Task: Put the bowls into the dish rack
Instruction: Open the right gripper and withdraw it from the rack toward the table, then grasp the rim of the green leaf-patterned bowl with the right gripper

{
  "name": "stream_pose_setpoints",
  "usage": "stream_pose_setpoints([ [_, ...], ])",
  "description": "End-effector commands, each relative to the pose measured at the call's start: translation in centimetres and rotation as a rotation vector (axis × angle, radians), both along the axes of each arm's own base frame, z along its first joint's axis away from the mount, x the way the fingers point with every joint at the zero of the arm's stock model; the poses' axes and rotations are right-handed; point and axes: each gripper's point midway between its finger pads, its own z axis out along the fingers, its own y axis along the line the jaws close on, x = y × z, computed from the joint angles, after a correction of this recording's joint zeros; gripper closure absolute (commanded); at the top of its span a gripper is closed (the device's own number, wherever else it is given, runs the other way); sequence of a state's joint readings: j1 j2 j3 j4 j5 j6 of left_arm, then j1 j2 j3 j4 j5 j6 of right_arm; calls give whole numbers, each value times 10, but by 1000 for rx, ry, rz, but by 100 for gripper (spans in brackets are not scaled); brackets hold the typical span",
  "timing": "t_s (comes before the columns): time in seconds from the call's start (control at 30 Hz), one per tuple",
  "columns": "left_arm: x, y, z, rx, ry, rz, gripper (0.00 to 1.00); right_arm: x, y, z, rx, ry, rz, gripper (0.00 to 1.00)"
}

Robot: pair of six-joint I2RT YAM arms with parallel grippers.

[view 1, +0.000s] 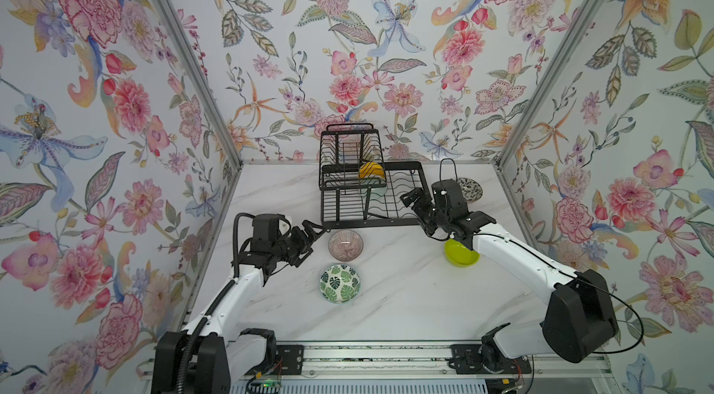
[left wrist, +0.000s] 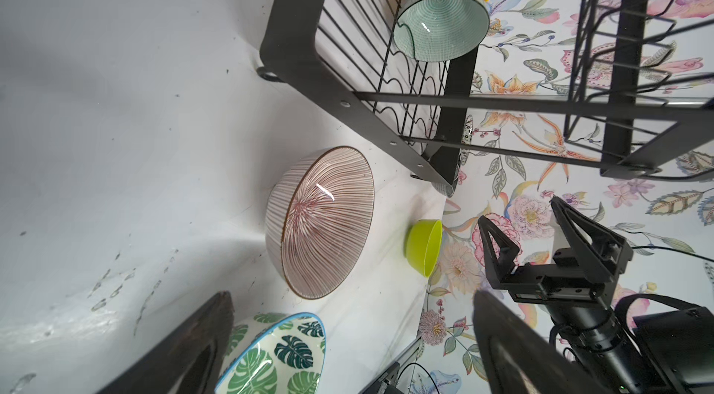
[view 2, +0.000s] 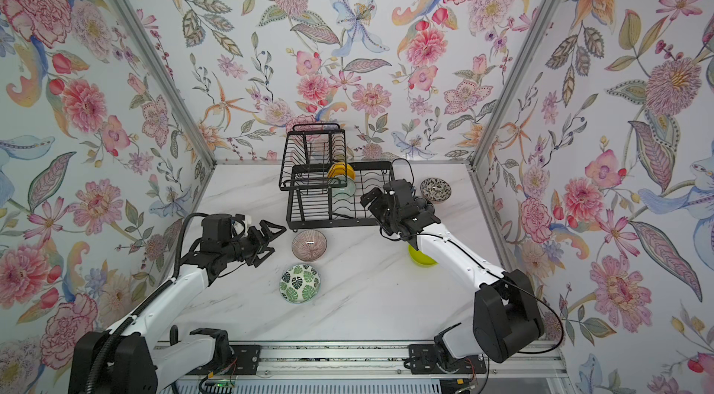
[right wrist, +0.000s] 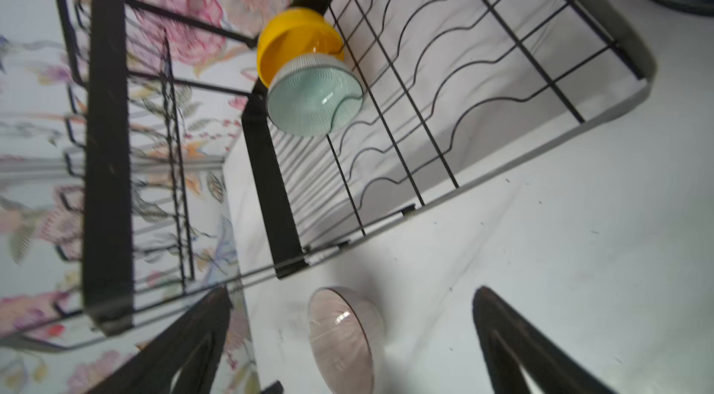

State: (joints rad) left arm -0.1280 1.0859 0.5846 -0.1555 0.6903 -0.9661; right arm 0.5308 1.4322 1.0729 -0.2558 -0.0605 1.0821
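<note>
- Floral wallpaper is seen on the three walls around a white marble table [view 1: 386, 315].
- The rack [view 1: 371, 223] is set at the back middle of the table, with its raised basket over the left part of the lower tray.
- Two bowls are stood on edge in the tray's wavy slots, just right of the basket. The yellow bowl [view 1: 371, 170] is at the back, and the aqua bowl [view 2: 345, 189] is nested against it in front.
- The pink bowl [view 1: 345, 244] is placed upright on the table, just in front of the rack.
- The leaf bowl [view 1: 340, 283] is placed upright nearer the front edge, close to the pink bowl but apart from it.
- The lime bowl [view 1: 459, 255] is found to the right and is partly hidden under the right arm.
- The black-and-white bowl [view 1: 469, 189] is found just right of the rack.
- The left gripper [view 1: 317, 242] is held just left of the pink bowl, near the rack's front left corner. Its jaws are spread and nothing is held.
- The right gripper [view 1: 411, 199] is held at the tray's front right corner. Its jaws are spread and nothing is held.
</note>
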Motion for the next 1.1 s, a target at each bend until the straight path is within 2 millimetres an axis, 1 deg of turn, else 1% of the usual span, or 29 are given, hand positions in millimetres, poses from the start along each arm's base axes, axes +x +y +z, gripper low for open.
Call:
stream_pose_setpoints([
  [0.0,-23,5,-24,36,78,45,1,-49,3,-25,-261,61,223,1],
  [0.1,-40,6,-35,15,120,84,1,-73,18,-39,-318,67,319,1],
  [0.2,-59,10,-49,2,184,118,1,-97,40,-53,-328,75,426,2],
  [0.33,-76,15,-57,8,223,135,1,-125,67,-71,-338,104,542,8],
  [0.47,-86,14,-60,-29,229,150,1,-144,96,-82,-326,117,630,13],
  [0.53,-90,15,-62,-46,232,164,1,-150,108,-86,-316,121,662,15],
  [0.6,-94,15,-65,-63,234,172,1,-156,120,-96,-306,150,686,20],
  [0.67,-95,14,-62,-77,224,174,1,-159,130,-103,-300,164,704,25],
  [0.7,-102,15,-74,-75,254,176,1,-161,133,-106,-304,169,712,29],
  [0.8,-106,15,-76,-79,261,177,1,-162,145,-112,-307,187,734,33],
  [0.93,-105,16,-76,-77,259,182,1,-162,154,-114,-332,195,756,37],
  [1.0,-104,16,-77,-76,261,182,1,-160,154,-118,-345,203,755,46],
  [1.03,-103,16,-78,-75,264,182,1,-160,154,-121,-352,211,752,48],
  [1.07,-103,16,-78,-75,268,182,1,-160,154,-124,-359,220,754,51],
])
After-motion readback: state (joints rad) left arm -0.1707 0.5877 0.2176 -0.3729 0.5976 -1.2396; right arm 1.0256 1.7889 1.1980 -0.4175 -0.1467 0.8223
